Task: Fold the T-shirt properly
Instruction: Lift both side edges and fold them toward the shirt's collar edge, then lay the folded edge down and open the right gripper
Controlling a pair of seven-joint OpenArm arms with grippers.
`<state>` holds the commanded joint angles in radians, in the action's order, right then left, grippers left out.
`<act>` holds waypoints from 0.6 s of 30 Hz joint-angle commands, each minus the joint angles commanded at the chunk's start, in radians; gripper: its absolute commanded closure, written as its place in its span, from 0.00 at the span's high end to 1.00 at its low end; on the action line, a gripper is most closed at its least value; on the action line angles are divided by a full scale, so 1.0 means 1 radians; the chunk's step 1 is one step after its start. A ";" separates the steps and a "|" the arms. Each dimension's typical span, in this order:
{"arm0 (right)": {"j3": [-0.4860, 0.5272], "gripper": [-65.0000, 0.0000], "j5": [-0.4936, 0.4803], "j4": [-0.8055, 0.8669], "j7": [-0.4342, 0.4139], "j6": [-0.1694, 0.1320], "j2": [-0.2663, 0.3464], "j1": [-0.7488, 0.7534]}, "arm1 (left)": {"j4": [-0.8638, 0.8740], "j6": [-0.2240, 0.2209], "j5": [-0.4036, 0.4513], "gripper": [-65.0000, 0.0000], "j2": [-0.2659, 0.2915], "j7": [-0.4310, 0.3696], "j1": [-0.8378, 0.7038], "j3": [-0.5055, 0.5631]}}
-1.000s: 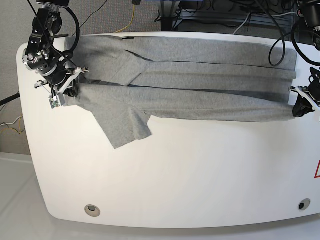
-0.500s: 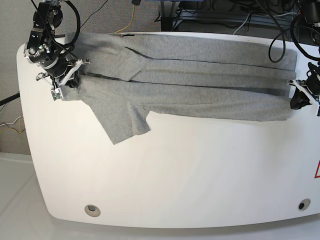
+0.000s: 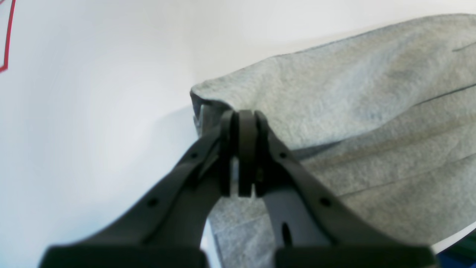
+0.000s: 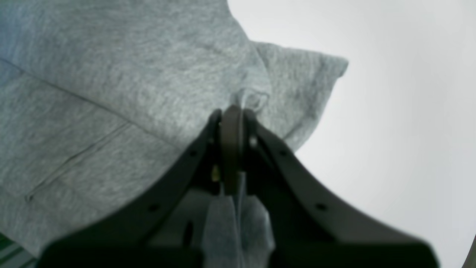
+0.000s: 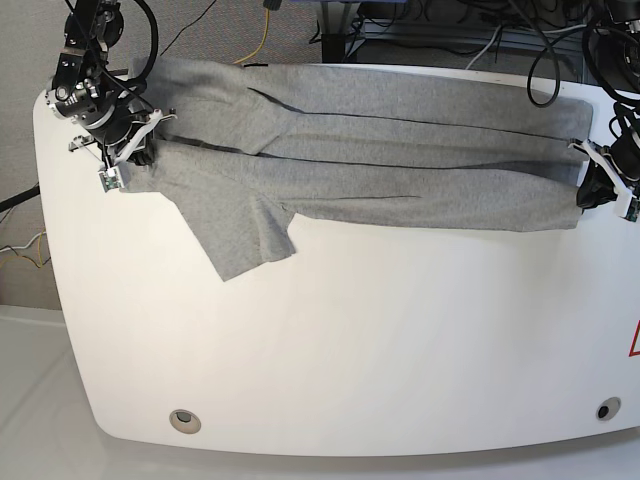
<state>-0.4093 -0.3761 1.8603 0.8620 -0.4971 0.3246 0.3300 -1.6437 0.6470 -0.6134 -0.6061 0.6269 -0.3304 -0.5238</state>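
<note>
**Two grips on a long grey fold**

Two sets of fingers are clamped on cloth: the right gripper [image 5: 137, 150] pinches the T-shirt [image 5: 380, 150] at its left end, the left gripper [image 5: 592, 190] its right end. The shirt lies folded lengthwise along the far side of the white desk [image 5: 350, 340], one sleeve splayed nearward.
</note>
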 joint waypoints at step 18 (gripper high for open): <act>0.000 0.00 0.000 0.010 0.002 -0.001 0.000 0.036 | 0.080 0.021 -0.012 0.00 -0.002 0.008 -0.014 0.017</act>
<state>-0.4097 -0.3757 1.8703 0.8645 -0.4983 0.3247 0.3657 -1.5635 0.6682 -0.6251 -0.6084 0.6352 -0.3442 -0.5069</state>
